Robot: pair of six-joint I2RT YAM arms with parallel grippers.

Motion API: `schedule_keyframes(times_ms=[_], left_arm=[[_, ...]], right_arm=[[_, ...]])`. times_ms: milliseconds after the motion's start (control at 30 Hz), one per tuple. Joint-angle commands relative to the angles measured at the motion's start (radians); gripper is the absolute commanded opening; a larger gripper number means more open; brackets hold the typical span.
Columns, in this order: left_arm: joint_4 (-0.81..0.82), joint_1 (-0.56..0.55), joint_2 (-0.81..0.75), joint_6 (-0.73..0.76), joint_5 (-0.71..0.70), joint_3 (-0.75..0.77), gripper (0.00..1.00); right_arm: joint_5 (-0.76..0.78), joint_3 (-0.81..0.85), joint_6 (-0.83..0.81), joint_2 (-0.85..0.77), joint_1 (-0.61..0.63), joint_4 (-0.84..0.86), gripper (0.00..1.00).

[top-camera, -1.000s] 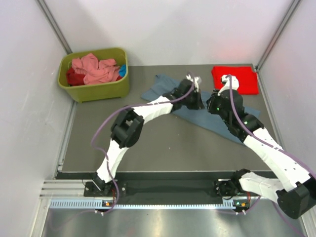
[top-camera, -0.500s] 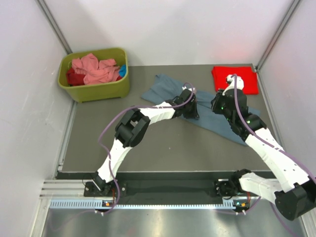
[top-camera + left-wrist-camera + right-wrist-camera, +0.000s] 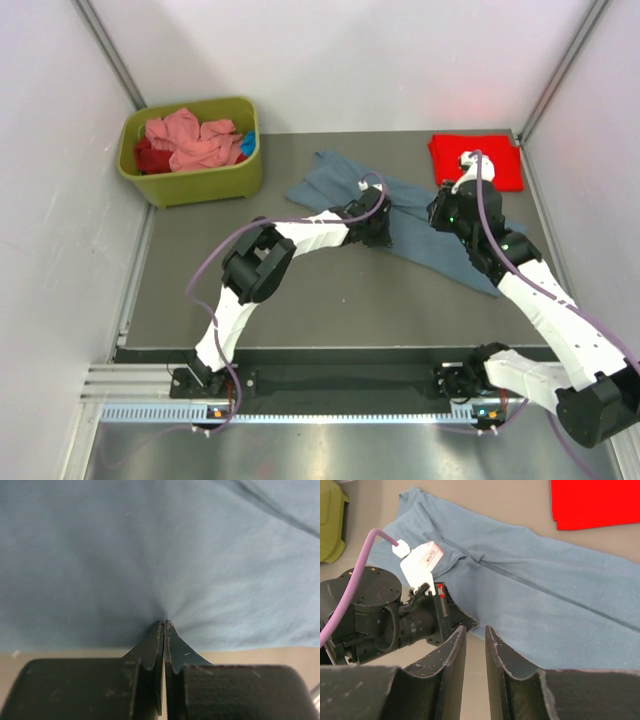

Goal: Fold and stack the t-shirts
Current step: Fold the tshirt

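A slate blue-grey t-shirt (image 3: 330,178) lies spread diagonally across the middle of the table (image 3: 300,280). My left gripper (image 3: 386,230) is low at the shirt's near edge, shut on a pinch of the blue cloth (image 3: 160,545), which puckers toward the tips. Close to its right, my right gripper (image 3: 442,218) hovers over the same edge (image 3: 545,595), its jaws a narrow gap apart with nothing between them. A folded bright red t-shirt (image 3: 495,160) lies flat at the back right. Salmon pink t-shirts (image 3: 185,140) and a dark red one (image 3: 150,155) sit crumpled in the bin.
The olive-green bin (image 3: 200,180) stands at the back left corner. White walls close in the table on three sides. In the right wrist view the left gripper's body (image 3: 385,620) and its purple cable (image 3: 350,575) sit just left of my right fingers (image 3: 451,650).
The left gripper has come down and moved toward the near left, along the shirt's near edge. The right gripper shifted slightly and then held still.
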Motion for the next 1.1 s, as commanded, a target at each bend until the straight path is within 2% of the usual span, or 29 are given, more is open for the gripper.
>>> schedule_keyframes(times_ms=[0,133,233,367,500,600,767,933,1067], left_arm=[[-0.219,0.004,-0.027,0.023,-0.108,-0.068,0.0],[-0.215,0.004,-0.081,0.023,-0.122,-0.104,0.0],[-0.178,0.005,-0.128,0.04,-0.071,-0.107,0.0],[-0.245,0.023,-0.173,0.072,-0.039,-0.006,0.0],[-0.331,0.115,-0.193,0.123,-0.158,0.074,0.0],[-0.331,0.209,-0.193,0.13,-0.179,0.073,0.0],[-0.304,0.332,-0.144,0.135,-0.16,0.089,0.0],[-0.322,0.373,-0.017,0.158,-0.163,0.207,0.0],[-0.369,0.392,0.084,0.176,-0.226,0.303,0.0]], right_arm=[[-0.018,0.003,0.011,-0.038,-0.01,0.01,0.23],[-0.019,-0.003,0.015,-0.047,-0.01,0.01,0.24],[-0.024,-0.011,0.017,-0.048,-0.012,0.01,0.24],[-0.024,-0.022,0.015,-0.041,-0.012,0.02,0.24],[-0.035,-0.016,0.014,-0.018,-0.013,0.024,0.24],[-0.041,-0.017,0.015,-0.009,-0.015,0.043,0.24],[-0.051,-0.004,0.015,0.025,-0.018,0.064,0.24],[-0.056,0.019,0.009,0.057,-0.021,0.076,0.24],[-0.059,0.023,0.005,0.068,-0.027,0.087,0.24]])
